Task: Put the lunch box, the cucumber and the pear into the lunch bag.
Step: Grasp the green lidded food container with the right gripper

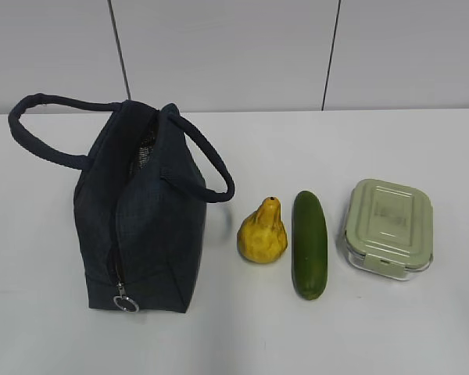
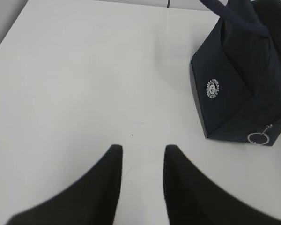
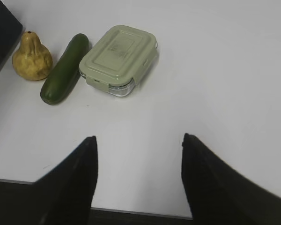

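The navy lunch bag (image 1: 141, 219) stands upright on the left of the white table, its top partly open, handles spread, ring pull (image 1: 126, 303) low on the near end. It also shows in the left wrist view (image 2: 241, 79). Right of it lie the yellow pear (image 1: 263, 233), the dark green cucumber (image 1: 309, 244) and the lunch box (image 1: 388, 227) with its sage lid shut. The right wrist view shows the pear (image 3: 32, 58), cucumber (image 3: 64, 69) and lunch box (image 3: 119, 60) too. My left gripper (image 2: 141, 149) is open and empty, left of the bag. My right gripper (image 3: 138, 138) is open and empty, near the table's front edge. Neither gripper shows in the exterior view.
The white table (image 1: 55, 328) ends at a pale panelled wall (image 1: 219, 47) behind. The table's front edge (image 3: 140, 212) runs just under my right gripper.
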Controlling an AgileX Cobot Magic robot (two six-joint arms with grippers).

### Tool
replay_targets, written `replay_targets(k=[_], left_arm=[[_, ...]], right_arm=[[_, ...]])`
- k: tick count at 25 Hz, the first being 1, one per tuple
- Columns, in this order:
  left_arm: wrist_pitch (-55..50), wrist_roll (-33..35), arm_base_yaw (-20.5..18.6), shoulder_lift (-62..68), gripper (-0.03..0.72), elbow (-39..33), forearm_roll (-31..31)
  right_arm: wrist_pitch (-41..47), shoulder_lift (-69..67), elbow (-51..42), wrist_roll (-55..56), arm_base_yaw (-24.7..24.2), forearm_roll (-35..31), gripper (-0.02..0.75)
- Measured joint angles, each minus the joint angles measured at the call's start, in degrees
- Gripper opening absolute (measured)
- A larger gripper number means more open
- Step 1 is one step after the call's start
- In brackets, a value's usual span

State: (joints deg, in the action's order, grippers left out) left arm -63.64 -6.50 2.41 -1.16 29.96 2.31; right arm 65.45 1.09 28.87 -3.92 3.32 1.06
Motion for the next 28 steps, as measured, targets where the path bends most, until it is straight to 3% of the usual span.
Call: replay_targets(k=[21, 28], left_arm=[[0.05, 0.00, 0.00, 0.00, 0.235, 0.00, -1.63], [0.86, 0.00, 0.00, 11.54, 0.295, 2.99, -7.23]], right_arm=[[0.00, 0.00, 0.00, 0.00, 0.00, 0.00, 0.424], [0.00, 0.00, 0.00, 0.00, 0.00, 0.00, 0.424]])
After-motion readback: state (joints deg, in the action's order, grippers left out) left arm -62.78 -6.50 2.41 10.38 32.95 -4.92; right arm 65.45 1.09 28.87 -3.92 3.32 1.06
